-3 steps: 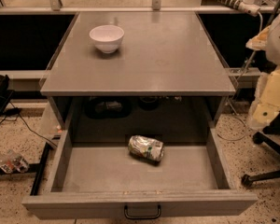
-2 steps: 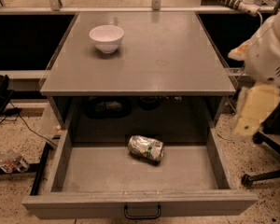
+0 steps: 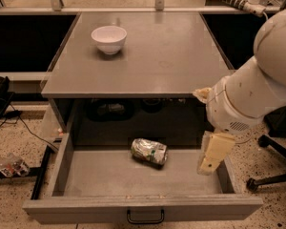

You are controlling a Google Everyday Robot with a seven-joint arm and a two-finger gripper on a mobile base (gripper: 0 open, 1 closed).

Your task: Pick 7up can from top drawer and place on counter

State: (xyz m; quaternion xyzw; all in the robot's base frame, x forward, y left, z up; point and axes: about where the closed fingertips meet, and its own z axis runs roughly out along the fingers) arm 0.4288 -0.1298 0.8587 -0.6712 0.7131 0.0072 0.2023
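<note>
The 7up can, silvery and dented with green and white patches, lies on its side on the floor of the open top drawer, near the middle. The drawer's flat front panel has a small black handle. The grey counter spreads above it. My white arm reaches in from the right, and my gripper hangs over the drawer's right side, to the right of the can and apart from it.
A white bowl stands on the counter's back left. Dark objects sit in the cabinet recess behind the drawer. A chair base is on the speckled floor at right; cables and clutter lie at left.
My arm has swung in from the right edge toward the drawer, and the gripper now hangs over the drawer's right side. The can and bowl have not moved.
</note>
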